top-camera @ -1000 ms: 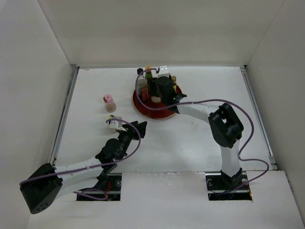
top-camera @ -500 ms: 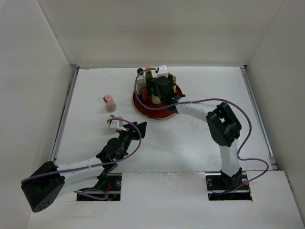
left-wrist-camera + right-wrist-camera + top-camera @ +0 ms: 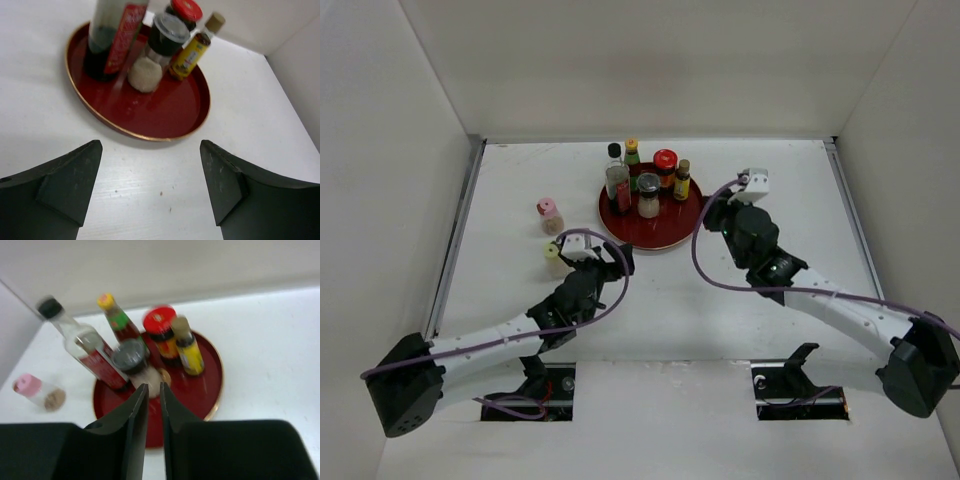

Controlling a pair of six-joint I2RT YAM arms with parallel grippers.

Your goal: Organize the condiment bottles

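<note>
Five bottles stand on the round red tray: the tall clear black-capped bottle, the green yellow-capped bottle, the red-lidded jar, the yellow brown-capped bottle and the grey-lidded shaker. The pink-capped shaker and the cream bottle stand on the table left of the tray. My left gripper is open and empty, just right of the cream bottle, facing the tray. My right gripper is shut and empty, right of the tray.
White walls enclose the table on the left, back and right. A metal strip runs along the left edge. Purple cables loop from both arms over the near table.
My right gripper has pulled back from over the tray to its right side, uncovering the bottles there. My left gripper has turned slightly but stayed beside the cream bottle.
</note>
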